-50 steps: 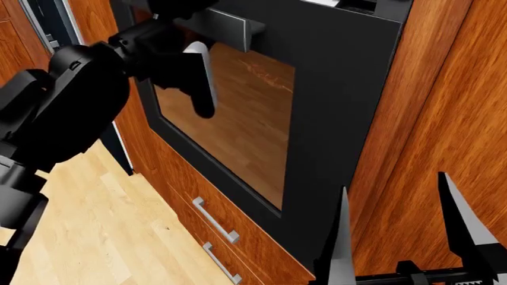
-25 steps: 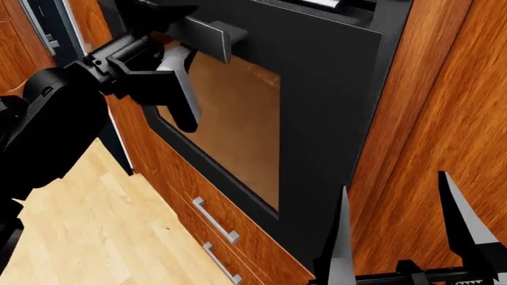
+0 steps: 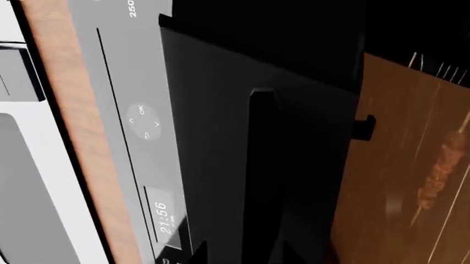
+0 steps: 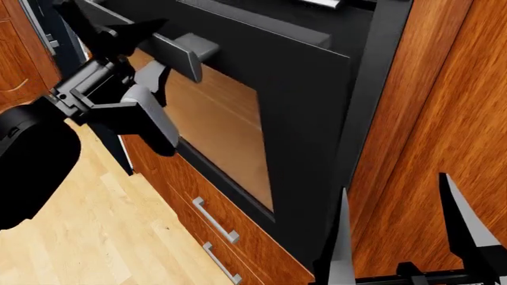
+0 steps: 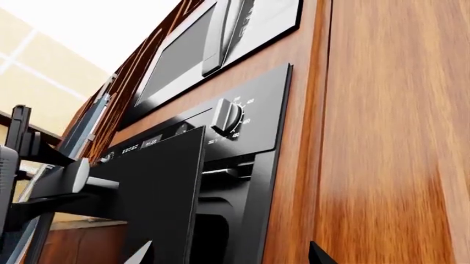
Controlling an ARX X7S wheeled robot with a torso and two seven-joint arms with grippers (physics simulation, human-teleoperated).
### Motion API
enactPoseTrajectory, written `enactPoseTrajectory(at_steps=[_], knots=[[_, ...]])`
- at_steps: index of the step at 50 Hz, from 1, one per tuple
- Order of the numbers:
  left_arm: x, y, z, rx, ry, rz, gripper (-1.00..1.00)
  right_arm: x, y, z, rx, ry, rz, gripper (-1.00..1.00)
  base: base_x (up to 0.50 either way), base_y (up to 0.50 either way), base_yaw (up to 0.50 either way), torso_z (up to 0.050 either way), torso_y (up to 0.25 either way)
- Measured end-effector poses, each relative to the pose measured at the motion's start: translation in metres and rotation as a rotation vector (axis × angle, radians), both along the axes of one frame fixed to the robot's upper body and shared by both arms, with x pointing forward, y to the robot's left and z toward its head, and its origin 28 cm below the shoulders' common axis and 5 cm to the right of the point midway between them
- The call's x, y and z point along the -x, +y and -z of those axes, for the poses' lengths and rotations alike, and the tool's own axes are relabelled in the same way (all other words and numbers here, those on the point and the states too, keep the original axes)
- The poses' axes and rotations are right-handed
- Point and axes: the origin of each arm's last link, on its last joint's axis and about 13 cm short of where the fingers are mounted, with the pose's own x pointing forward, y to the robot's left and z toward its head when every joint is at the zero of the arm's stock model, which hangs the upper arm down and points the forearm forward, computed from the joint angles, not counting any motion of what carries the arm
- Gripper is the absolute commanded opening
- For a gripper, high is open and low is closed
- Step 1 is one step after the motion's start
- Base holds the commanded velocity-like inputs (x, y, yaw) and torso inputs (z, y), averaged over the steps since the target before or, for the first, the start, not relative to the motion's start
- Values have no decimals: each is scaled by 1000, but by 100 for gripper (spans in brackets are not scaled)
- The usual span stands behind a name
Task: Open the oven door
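Observation:
The oven door is a black panel with a glass window, and it stands ajar with its top edge tilted out from the oven. My left gripper is shut on the door's grey bar handle, near the bar's right end. One grey finger shows below the bar, while the other shows dark above it. In the left wrist view the handle runs between the jaws. My right gripper is open with nothing in it, low in front of the wooden panel. In the right wrist view the door leans away from the oven front.
Two wooden drawers with silver handles sit below the oven. A tall wooden cabinet panel is to the right. The control panel's knob and a microwave are above the door. Light wood floor lies at the left.
The door's top has swung further out from the oven. My left gripper has moved left and toward me with the handle. The right gripper has not moved.

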Motion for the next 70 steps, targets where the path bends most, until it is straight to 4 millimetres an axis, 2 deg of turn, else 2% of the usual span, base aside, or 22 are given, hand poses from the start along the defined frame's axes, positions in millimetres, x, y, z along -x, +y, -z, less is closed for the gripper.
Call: enactPoseTrajectory(at_steps=[25,55,70], knots=[[27,18,21,67,-19,-28,-100,0,0,-1,-2,-1,-4,100,0,0,-1,0,0],[64,42,75,314,-57,-9,-100,1,0,-1,-7,-5,-13,100,2,-2,-2,0,1],[73,46,85,361,-48,-10,-100,1,0,-1,-10,-7,-20,100,0,-2,-2,0,0]])
